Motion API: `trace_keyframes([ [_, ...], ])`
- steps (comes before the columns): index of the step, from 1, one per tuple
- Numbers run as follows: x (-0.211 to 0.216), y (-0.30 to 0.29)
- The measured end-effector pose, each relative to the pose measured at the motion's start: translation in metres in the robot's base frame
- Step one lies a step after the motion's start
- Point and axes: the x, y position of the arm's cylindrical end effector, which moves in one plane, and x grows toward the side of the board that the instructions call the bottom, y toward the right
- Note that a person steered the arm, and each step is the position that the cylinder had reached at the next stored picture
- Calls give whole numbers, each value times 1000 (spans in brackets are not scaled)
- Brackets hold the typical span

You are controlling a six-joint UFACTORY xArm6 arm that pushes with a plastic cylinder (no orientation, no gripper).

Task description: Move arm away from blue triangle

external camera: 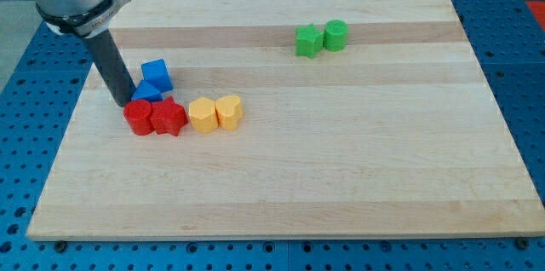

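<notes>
The blue triangle [147, 93] lies at the view's left on the wooden board [341, 169], right beside the rod. My tip [124, 102] rests right against the triangle's left side, just above the red cylinder [138, 118]. A blue cube [157, 74] sits just above and right of the triangle. A red star-shaped block [169, 117] lies below the triangle, touching the red cylinder.
A yellow hexagon-like block [203, 114] and a yellow heart [228, 111] sit right of the red blocks. A green star-like block [308, 40] and a green cylinder [335, 35] stand at the view's top. The blue perforated table [34, 135] surrounds the board.
</notes>
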Motion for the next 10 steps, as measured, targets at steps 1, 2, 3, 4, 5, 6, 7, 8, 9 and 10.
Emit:
trace_keyframes([
  [1, 0, 0],
  [2, -2, 0],
  [3, -9, 0],
  [4, -24, 0],
  [5, -46, 0],
  [6, -68, 0],
  [7, -88, 0],
  [8, -105, 0],
  [9, -108, 9],
  [10, -108, 13],
])
